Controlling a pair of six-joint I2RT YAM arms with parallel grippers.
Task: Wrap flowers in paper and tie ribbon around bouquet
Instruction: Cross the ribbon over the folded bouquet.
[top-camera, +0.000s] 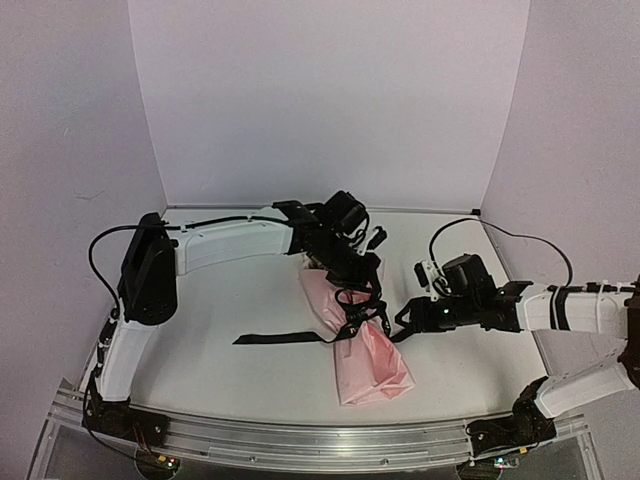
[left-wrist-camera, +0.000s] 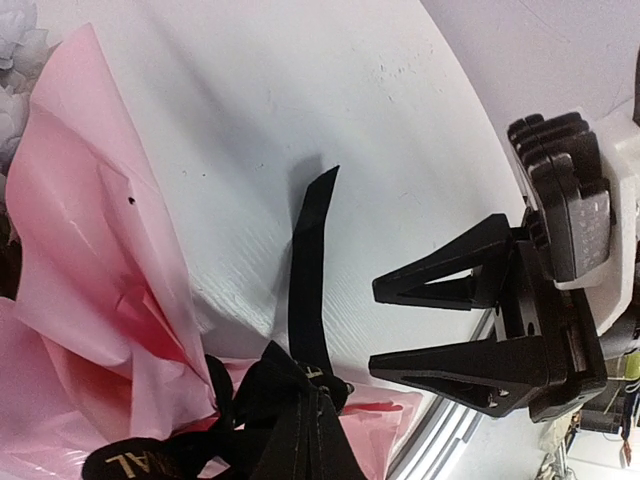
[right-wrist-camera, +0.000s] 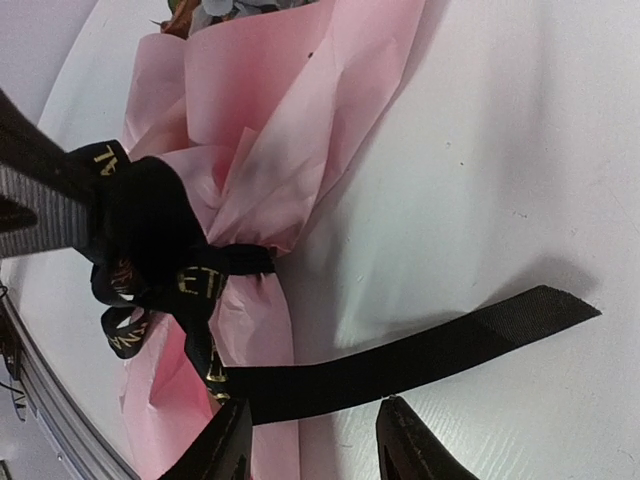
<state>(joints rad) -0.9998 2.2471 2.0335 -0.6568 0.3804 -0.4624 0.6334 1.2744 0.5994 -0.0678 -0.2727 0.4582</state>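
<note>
1. Top view: bouquet (top-camera: 368, 368) lies mid-table (top-camera: 230, 300), one pink end toward the near edge. L gripper (top-camera: 352, 298) sits over its tied middle. R gripper (top-camera: 403, 325) is just beside its right side. One tail of the ribbon (top-camera: 285, 337) runs left, flat on the table.
2. L wrist: paper (left-wrist-camera: 90, 260) is gathered in at the black knot. L fingers are closed and prob. pinch the ribbon at the knot, though the contact is partly hidden. Flowers (left-wrist-camera: 15, 60) show as pale blooms in the top-left corner. R fingers stand apart w/ nothing between them.
3. R wrist: ribbon w/ gold lettering is tied round the paper. Its tail crosses the table just past the R fingertips, which are spread and not clamping it. Blooms peek out at the top edge.
</note>
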